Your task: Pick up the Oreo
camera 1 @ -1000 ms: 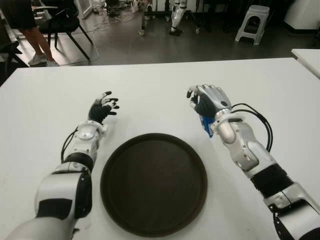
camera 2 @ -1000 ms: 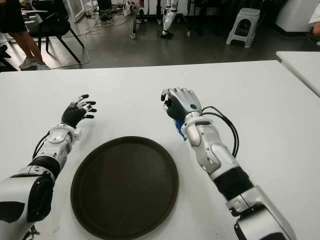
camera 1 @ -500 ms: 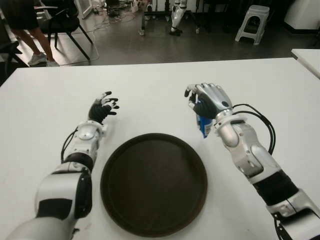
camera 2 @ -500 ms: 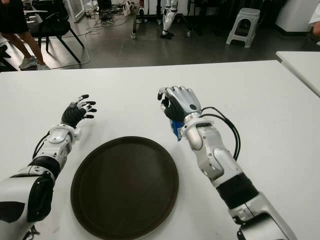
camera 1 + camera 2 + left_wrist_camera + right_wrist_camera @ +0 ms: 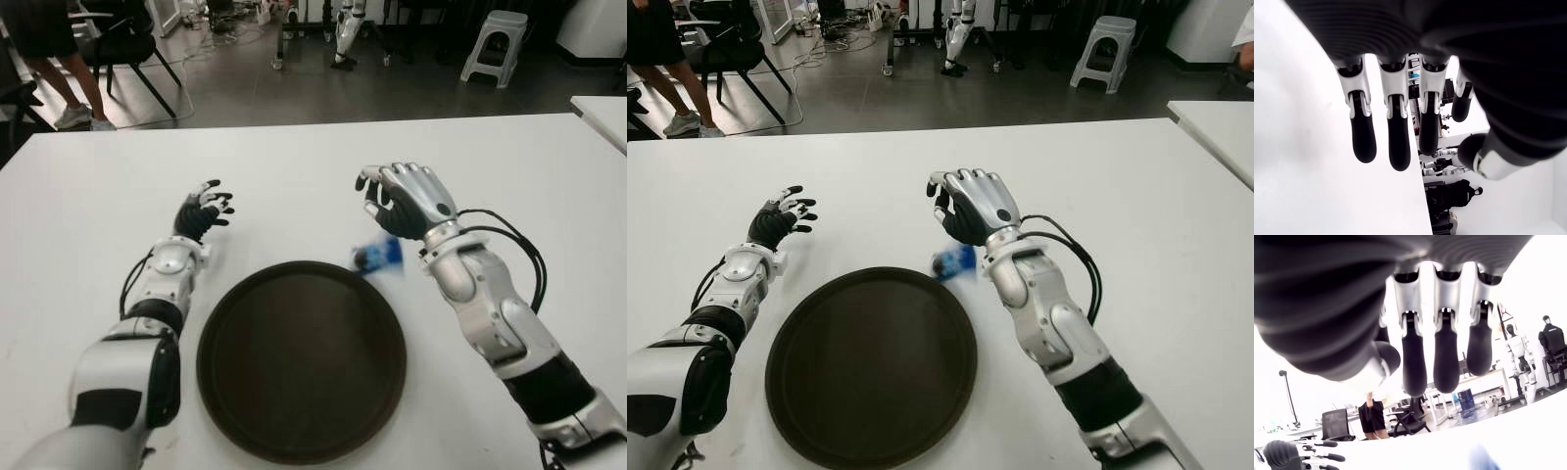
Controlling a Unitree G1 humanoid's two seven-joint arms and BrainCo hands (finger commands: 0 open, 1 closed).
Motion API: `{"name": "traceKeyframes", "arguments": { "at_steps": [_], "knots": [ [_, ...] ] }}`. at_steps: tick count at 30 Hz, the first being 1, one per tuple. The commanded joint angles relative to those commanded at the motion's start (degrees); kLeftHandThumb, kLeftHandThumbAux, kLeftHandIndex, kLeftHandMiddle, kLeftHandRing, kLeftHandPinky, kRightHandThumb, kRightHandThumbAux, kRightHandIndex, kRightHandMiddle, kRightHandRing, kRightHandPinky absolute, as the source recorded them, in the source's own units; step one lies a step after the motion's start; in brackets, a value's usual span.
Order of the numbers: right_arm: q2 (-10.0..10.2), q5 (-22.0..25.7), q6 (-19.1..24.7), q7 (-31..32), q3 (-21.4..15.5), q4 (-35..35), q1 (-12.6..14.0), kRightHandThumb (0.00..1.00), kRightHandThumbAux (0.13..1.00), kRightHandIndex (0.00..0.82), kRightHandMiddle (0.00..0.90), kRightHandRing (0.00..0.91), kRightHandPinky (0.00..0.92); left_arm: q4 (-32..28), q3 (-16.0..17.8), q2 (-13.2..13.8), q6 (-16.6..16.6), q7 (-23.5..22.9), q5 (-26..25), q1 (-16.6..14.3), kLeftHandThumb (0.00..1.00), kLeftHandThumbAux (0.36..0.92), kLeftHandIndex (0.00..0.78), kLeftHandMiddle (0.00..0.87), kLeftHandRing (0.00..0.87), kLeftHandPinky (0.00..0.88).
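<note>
Oreo (image 5: 377,257) shows as a blue blur just beside the tray's (image 5: 294,411) far right rim, below my right hand and out of its grip. Leftmost, my left hand (image 5: 200,211) shows over the desk (image 5: 88,206), fingers spread, empty. My right hand (image 5: 405,199) hangs loosely open, holding nothing.
</note>
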Motion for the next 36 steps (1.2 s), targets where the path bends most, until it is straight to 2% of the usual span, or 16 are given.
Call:
{"name": "traceKeyframes", "arguments": {
  "at_steps": [4, 11, 18, 28, 36],
  "knots": [
    [-0.1, -0.4, -0.6, 0.5, 0.1, -1.2, 0.7, 0.69, 0.736, 0.421, 0.573, 0.574, 0.58, 0.0, 0.0, 0.0, 0.1, 0.2, 0.1, -0.1, 0.468, 0.597, 0.144, 0.293, 0.352, 0.4],
    [-0.9, 0.1, -4.6, 0.2, 0.0, -2.5, 2.2, 0.69, 0.736, 0.421, 0.559, 0.56, 0.563, 0.1, -0.4, -0.1, 0.3, 0.9, 0.4, -0.3, 0.476, 0.595, 0.151, 0.292, 0.348, 0.394],
    [-0.9, 0.6, -7.5, 0.9, -0.3, -3.4, 3.4, 0.69, 0.736, 0.42, 0.541, 0.545, 0.549, 0.1, -0.3, -0.2, 0.6, 1.0, 0.3, -0.4, 0.48, 0.585, 0.155, 0.292, 0.349, 0.402],
    [0.3, -0.2, -7.7, 1.5, -0.5, -4.2, 4.4, 0.691, 0.737, 0.418, 0.504, 0.513, 0.504, 0.2, -0.6, -0.3, 0.5, 1.5, 0.3, -0.3, 0.473, 0.586, 0.154, 0.291, 0.35, 0.405],
    [0.3, -1.0, -8.3, 0.7, -0.5, -3.6, 4.5, 0.691, 0.737, 0.418, 0.498, 0.506, 0.495, 0.2, -0.2, -0.3, 0.7, 1.4, -0.1, -0.4, 0.476, 0.582, 0.159, 0.298, 0.353, 0.405]
  ]
}}
